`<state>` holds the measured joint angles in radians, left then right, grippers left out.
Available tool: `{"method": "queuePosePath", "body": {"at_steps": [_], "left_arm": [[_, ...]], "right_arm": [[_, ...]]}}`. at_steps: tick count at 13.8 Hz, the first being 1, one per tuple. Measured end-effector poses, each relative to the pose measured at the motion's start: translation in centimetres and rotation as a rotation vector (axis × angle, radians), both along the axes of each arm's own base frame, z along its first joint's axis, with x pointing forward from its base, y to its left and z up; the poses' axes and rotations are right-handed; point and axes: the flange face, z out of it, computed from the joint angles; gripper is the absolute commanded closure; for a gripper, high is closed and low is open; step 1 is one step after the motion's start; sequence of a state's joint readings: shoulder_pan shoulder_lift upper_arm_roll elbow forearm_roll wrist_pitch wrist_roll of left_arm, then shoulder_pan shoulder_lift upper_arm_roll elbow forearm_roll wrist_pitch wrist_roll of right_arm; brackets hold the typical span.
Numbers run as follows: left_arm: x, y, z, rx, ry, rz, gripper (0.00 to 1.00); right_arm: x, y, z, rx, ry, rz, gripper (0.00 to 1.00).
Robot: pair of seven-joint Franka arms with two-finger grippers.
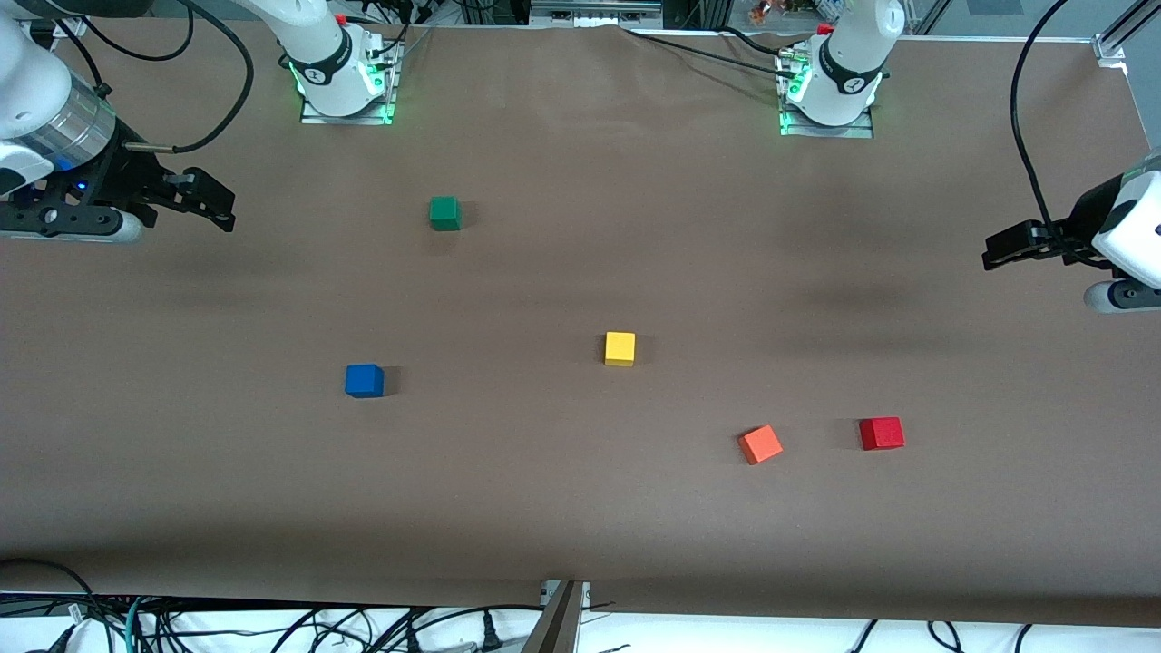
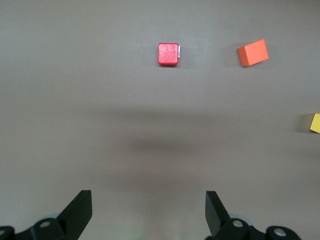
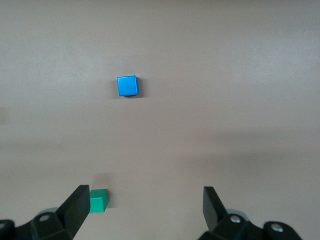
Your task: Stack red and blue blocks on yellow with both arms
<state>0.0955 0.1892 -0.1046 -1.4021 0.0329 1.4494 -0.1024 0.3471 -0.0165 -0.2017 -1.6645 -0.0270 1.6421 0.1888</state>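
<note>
The yellow cube [image 1: 619, 348] sits near the middle of the brown table. The blue cube [image 1: 364, 380] lies toward the right arm's end, a little nearer the front camera. The red cube [image 1: 881, 433] lies toward the left arm's end, nearer still. My right gripper [image 1: 218, 204] hangs open and empty over bare table at its end. Its wrist view shows its open gripper [image 3: 146, 207] and the blue cube [image 3: 127, 86] well apart from it. My left gripper [image 1: 993, 252] hangs open and empty over bare table at its end. Its wrist view shows its open gripper [image 2: 148, 210], the red cube [image 2: 168, 54] and the yellow cube's edge [image 2: 315, 123].
An orange cube [image 1: 760, 444] lies beside the red cube, between it and the yellow one, and shows in the left wrist view [image 2: 253, 52]. A green cube [image 1: 444, 213] sits farther from the front camera than the blue cube and shows in the right wrist view [image 3: 98, 200].
</note>
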Motion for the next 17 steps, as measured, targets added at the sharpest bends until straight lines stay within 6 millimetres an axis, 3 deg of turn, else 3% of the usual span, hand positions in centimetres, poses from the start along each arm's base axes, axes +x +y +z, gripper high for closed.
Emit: {"method": "queuePosePath", "body": {"at_steps": [7, 11, 14, 17], "left_arm": [[0.1, 0.3, -0.4, -0.001, 0.007, 0.005, 0.0], [1.2, 0.5, -1.9, -0.004, 0.025, 0.007, 0.0], [3.7, 1.0, -5.6, -0.012, 0.023, 0.011, 0.0], [6.7, 1.1, -11.4, -0.022, 0.013, 0.011, 0.0]], "right_arm": [[0.0, 0.1, 0.1, 0.001, -0.004, 0.002, 0.0], [0.0, 0.1, 0.1, 0.001, -0.004, 0.002, 0.0], [0.0, 0.2, 0.1, 0.002, -0.005, 0.002, 0.0], [0.0, 0.3, 0.2, 0.002, -0.006, 0.004, 0.0]]}}
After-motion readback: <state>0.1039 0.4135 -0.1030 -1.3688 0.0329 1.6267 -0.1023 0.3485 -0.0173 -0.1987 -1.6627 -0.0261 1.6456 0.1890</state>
